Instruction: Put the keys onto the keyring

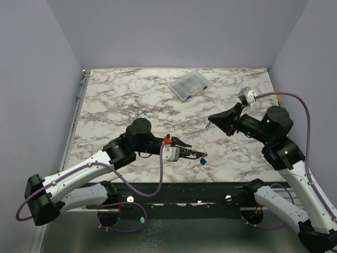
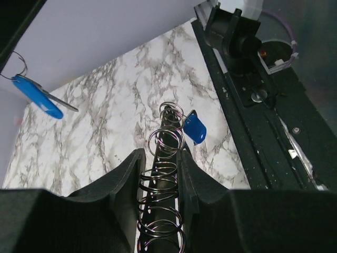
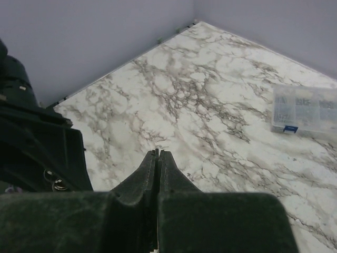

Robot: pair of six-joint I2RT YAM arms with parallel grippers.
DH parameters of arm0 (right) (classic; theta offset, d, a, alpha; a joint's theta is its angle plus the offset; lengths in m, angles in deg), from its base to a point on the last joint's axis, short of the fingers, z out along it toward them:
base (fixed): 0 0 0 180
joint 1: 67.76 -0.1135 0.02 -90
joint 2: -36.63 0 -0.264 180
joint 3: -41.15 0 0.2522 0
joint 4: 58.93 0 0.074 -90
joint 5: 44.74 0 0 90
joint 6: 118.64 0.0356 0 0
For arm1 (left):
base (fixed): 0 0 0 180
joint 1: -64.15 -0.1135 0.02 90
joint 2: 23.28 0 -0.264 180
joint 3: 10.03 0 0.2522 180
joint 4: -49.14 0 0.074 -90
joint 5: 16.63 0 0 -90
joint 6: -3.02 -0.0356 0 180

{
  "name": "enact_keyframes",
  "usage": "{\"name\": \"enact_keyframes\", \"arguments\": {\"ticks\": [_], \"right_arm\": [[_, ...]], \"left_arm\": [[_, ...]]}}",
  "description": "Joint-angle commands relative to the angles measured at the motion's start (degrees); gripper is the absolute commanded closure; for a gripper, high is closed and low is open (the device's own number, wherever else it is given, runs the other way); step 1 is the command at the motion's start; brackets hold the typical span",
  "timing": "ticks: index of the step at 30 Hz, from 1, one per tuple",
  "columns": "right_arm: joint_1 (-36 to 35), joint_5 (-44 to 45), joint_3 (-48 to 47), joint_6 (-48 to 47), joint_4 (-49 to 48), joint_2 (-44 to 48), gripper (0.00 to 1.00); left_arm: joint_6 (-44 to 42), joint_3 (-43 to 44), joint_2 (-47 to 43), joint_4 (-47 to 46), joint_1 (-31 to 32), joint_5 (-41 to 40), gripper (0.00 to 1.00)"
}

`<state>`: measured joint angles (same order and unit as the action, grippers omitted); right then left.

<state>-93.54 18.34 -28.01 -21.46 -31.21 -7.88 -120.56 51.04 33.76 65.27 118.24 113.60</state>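
Blue key [image 2: 195, 128] beside rod [image 2: 159, 171] of keyrings [image 2: 166, 141]

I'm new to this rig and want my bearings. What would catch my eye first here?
The left gripper, over the near edge of the marble table, clamps a black rod stacked with shiny metal split rings, a blue-headed key hanging at its tip. Opposite, a second blue-headed key dangles from the shut right gripper. A clear plastic compartment box sits at the back.
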Motion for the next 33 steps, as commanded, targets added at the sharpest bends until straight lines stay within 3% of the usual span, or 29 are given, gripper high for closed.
{"name": "enact_keyframes", "arguments": {"ticks": [1, 7, 20, 29, 33], "right_arm": [[0.21, -9.87, -2.28, -3.98, 6.92, 1.88, 0.99], [0.21, -13.70, -5.33, -6.00, 12.33, 3.68, 0.99], [0.20, -30.50, -9.52, -8.18, 16.71, 3.22, 0.99], [0.21, -38.07, -12.63, -5.26, 18.01, 0.96, 0.99], [0.16, -37.21, -12.56, -6.57, 18.55, 0.40, 0.99]], "left_arm": [[3.27, 0.01, -1.45, -6.09, -0.28, 6.49, 1.00], [7.13, -1.67, -3.29, -11.88, -0.74, 8.52, 1.00], [26.07, -11.80, -6.13, -43.72, -1.96, 8.55, 1.00], [29.55, -11.72, -4.21, -46.94, -1.94, 9.29, 1.00], [32.68, -10.84, -2.72, -47.63, -1.87, 11.29, 1.00]]}}
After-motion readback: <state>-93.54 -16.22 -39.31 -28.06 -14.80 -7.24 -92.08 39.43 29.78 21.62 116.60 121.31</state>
